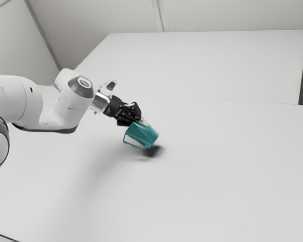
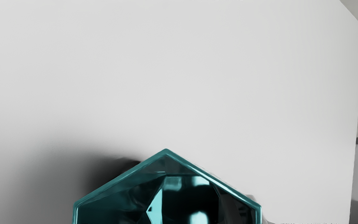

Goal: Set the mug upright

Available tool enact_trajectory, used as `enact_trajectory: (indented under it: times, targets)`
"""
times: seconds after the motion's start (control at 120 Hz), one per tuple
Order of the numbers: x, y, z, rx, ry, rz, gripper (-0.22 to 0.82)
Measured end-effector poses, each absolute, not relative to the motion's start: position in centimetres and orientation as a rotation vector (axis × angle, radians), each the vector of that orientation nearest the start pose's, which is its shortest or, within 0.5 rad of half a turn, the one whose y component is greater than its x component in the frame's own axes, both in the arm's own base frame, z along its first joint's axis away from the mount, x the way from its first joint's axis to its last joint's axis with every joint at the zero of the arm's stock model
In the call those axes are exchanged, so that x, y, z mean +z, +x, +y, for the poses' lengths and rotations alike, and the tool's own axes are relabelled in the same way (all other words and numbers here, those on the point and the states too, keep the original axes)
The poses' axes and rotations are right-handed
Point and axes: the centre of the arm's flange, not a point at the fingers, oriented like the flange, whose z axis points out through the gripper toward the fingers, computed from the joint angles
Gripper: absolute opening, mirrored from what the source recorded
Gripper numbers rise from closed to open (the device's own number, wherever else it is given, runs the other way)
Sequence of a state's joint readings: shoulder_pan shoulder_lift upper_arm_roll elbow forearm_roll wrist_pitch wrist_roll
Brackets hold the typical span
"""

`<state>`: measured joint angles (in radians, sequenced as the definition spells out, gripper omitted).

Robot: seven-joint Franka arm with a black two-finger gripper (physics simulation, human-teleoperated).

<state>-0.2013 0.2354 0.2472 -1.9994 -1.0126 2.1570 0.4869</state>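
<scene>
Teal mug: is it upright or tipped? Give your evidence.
Tipped: the mug slants in the exterior view, its mouth toward the gripper.

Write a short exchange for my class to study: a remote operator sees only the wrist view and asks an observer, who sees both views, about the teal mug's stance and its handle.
Operator: In the wrist view I look down into the teal mug, but I can't judge its stance. Is it upright?
Observer: No. The exterior view shows it clearly tilted.
Operator: I can't make out a handle either. Which side is it on?
Observer: The handle is on the mug's lower side, toward the exterior view's left.
</scene>
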Motion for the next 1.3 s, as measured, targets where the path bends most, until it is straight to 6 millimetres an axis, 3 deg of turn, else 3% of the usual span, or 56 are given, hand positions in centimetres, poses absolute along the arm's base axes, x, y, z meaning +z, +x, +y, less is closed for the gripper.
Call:
enact_trajectory:
  times: [0.2,0.4,0.583,0.95,1.3]
  targets:
    - [36.2,60.8,-1.2,0.24,2.598,-0.006,-0.18]
    - [37.9,63.3,-3.1,0.304,2.752,-0.253,-0.18]
    - [36.9,65.1,-3.9,0.294,2.86,-0.421,-0.18]
    - [35.0,66.6,-4.4,0.224,3.02,-0.722,-0.18]
    - [34.1,67.8,-6.3,0.188,3.077,-0.951,-0.18]
